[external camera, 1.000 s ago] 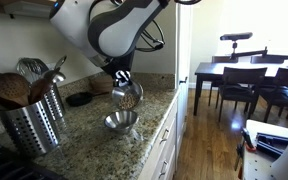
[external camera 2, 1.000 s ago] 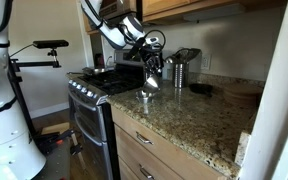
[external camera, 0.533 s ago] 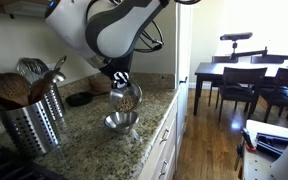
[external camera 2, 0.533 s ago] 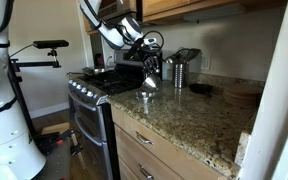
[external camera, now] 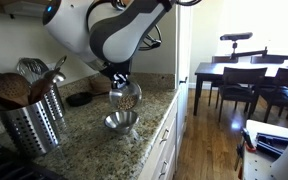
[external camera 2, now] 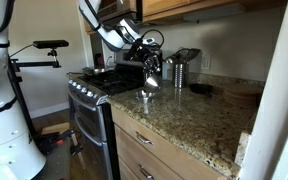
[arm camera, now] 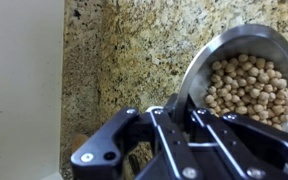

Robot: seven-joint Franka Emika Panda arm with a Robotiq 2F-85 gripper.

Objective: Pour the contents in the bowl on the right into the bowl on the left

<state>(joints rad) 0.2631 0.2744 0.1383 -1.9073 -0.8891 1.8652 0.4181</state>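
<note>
Pinching the chickpea-filled steel bowl [arm camera: 246, 75] by its rim, the gripper [arm camera: 184, 108] holds it just above the other steel bowl [external camera: 121, 122].

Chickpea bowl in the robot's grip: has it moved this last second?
No, not visibly: the chickpea bowl still hangs just above the empty bowl, held in the end effector.

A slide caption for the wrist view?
Black gripper holds a steel bowl of small beige balls above the speckled granite counter.
</note>
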